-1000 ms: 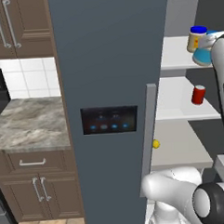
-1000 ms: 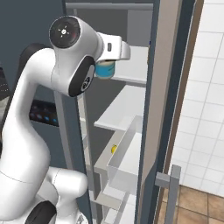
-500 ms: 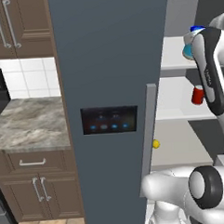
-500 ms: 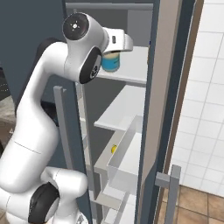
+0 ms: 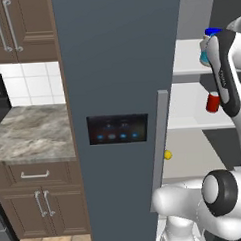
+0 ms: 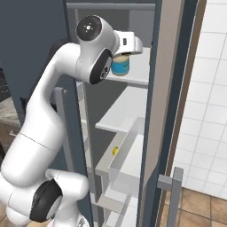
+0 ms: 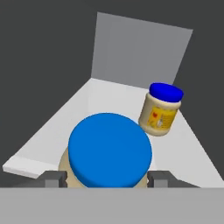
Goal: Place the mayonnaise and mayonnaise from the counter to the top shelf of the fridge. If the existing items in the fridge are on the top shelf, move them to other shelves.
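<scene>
A blue-lidded, pale mayonnaise jar [image 7: 109, 153] sits clamped between the gripper [image 7: 106, 178] fingers over the fridge's top shelf [image 7: 109, 98]. At two o'clock in the hand view stands a second, yellow-labelled jar [image 7: 159, 109], seemingly tilted. The left base view shows a red can [image 5: 212, 101] one shelf lower.

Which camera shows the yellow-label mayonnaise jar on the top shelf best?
The hand view: the yellow-label jar stands in full sight on the top shelf, beyond the held jar. I cannot make it out in either base view; the jar there appears to be the held one.
</scene>
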